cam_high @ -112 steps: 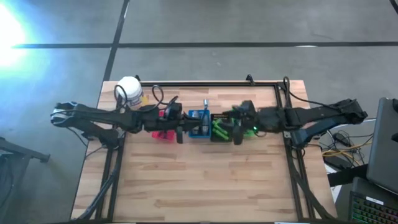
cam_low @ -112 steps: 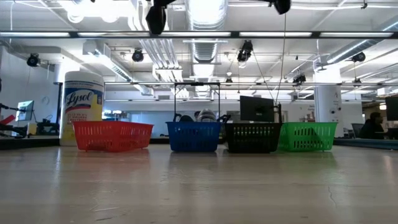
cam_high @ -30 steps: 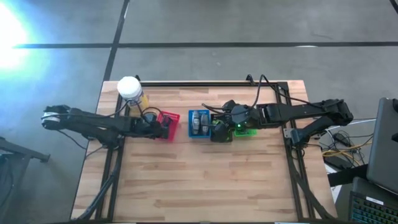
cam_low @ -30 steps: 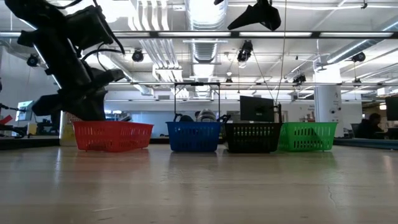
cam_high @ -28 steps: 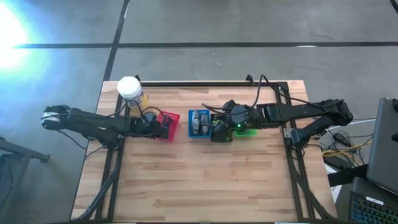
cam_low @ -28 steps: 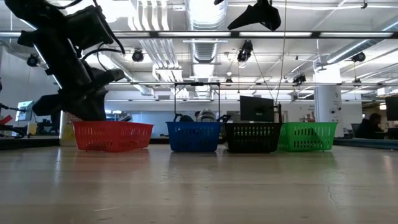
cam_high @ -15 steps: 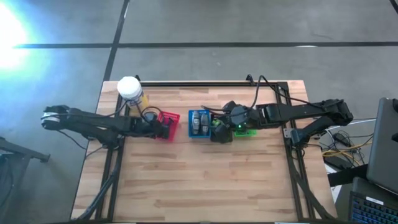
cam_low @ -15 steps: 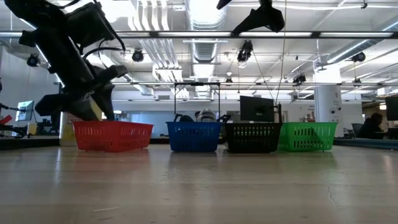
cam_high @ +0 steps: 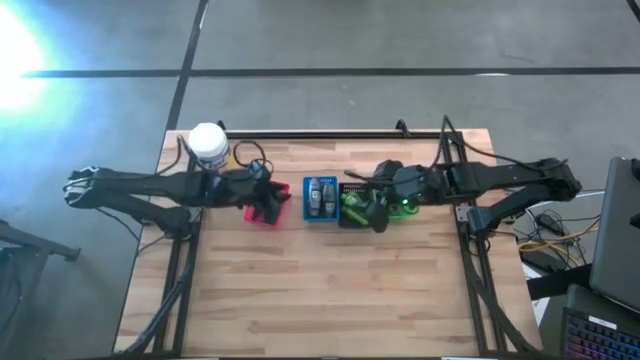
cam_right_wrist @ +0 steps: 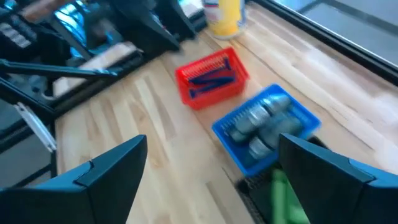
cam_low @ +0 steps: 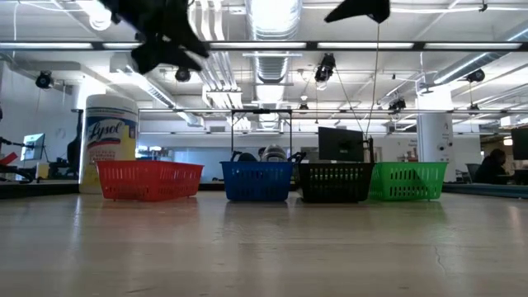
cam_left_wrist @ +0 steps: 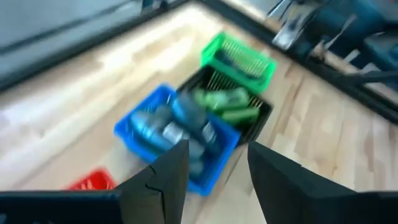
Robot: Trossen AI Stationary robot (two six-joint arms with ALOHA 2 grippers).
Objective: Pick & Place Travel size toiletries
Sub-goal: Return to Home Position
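Jaws both parted, empty | left arm (cam_high: 150, 187) high above red basket (cam_low: 148, 180) | right arm (cam_high: 500, 180) above black basket (cam_low: 334, 183)

Two dark jointed arms (cam_high: 150, 187), looping black cables (cam_high: 247, 152), green light (cam_high: 405, 208) near right end effector (cam_right_wrist: 214, 168)

Wooden table (cam_high: 320, 290), red basket (cam_low: 148, 180), blue basket (cam_low: 256, 181), black basket (cam_low: 334, 182), green basket (cam_low: 408, 181), white-lidded canister (cam_low: 110, 132) behind red.
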